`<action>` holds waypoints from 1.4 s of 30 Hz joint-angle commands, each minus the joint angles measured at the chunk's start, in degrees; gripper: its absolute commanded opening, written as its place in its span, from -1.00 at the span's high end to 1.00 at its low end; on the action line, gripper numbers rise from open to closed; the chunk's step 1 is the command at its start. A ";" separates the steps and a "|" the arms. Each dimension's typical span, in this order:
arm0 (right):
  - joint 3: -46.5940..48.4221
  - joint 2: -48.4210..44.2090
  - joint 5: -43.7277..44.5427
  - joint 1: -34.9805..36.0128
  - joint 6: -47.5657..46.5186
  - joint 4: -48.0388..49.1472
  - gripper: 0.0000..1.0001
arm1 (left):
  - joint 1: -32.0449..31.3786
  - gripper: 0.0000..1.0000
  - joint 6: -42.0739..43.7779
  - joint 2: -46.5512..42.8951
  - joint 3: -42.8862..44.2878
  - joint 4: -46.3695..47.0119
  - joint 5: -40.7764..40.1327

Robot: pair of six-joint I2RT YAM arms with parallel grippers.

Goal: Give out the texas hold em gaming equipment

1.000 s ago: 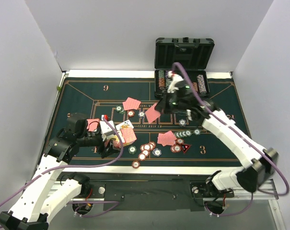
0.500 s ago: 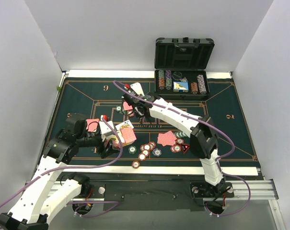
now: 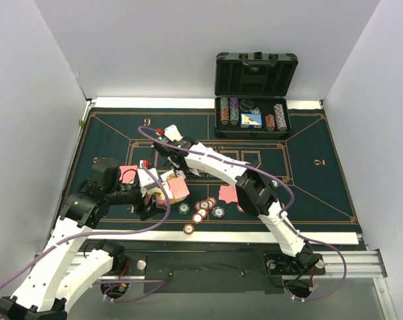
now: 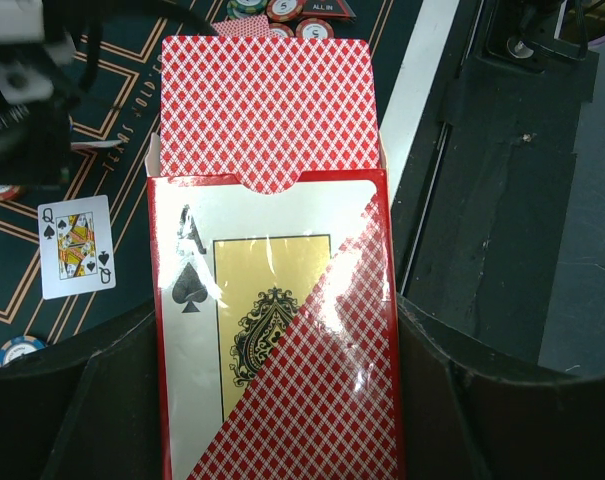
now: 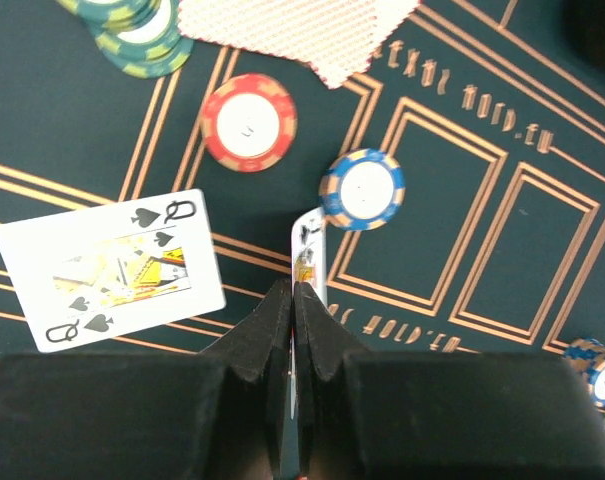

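My left gripper (image 4: 277, 400) is shut on a red diamond-patterned card box (image 4: 272, 330) with an ace of spades on its face. Pink-red-backed cards (image 4: 267, 110) stick out of its open top. From above, this box (image 3: 174, 189) hangs over the left of the mat. My right gripper (image 5: 294, 290) is shut on a single playing card (image 5: 311, 250), seen edge-on over the felt. A face-up queen of spades (image 5: 112, 268) lies just left of it. A red chip (image 5: 248, 122) and a blue chip (image 5: 362, 188) lie just beyond the fingertips.
The open black case (image 3: 254, 100) at the back holds rows of chips. Loose chips (image 3: 202, 210) and pink-backed cards (image 3: 228, 193) lie on the green felt mat (image 3: 314, 180) near the front. Another pink card (image 3: 128, 173) lies by the left arm. The right arm stretches across the mat's middle.
The right arm has swung from the case at the back right across to the left of the mat and down, with a card in its jaws. The left arm and box stayed still.
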 commanded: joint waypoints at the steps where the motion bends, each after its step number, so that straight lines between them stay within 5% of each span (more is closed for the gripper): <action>1: 2.68 1.87 0.15 1.90 0.48 -2.51 1.00 | 0.18 1.00 -0.26 -0.66 2.80 3.29 1.87; 14: 3.56 6.18 -7.32 4.10 5.93 3.29 1.00 | 0.18 1.00 -0.35 -0.66 3.06 3.11 1.87; 26: 1.80 8.56 -12.85 3.04 7.78 6.89 0.16 | 0.18 1.00 -0.08 -0.93 2.98 2.94 1.78; 31: -1.44 4.53 -15.93 2.43 8.83 9.00 -0.04 | 0.18 1.00 0.09 -0.66 2.98 2.85 1.78; 42: -18.81 -12.69 -28.23 -4.86 14.98 17.33 -0.04 | 0.27 1.00 0.53 -1.02 3.24 2.06 1.69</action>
